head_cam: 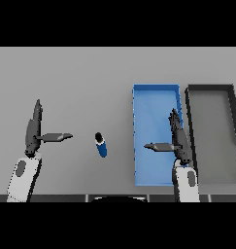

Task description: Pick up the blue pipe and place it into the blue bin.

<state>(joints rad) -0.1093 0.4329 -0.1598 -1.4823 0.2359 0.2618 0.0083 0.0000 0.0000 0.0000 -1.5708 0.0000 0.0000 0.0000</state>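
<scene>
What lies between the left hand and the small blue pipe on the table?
Nothing: in the head view, only bare grey table separates the open left hand from the small blue pipe.

Grey table with a pipe and two bins

The grey table (80, 78) carries a short blue pipe (101, 145) with a dark end, lying near the middle, well apart from the bins. To its right sits a long blue bin (139, 146), and just beside that, on the far right, a dark grey bin (230, 121), their long sides running parallel.
</scene>
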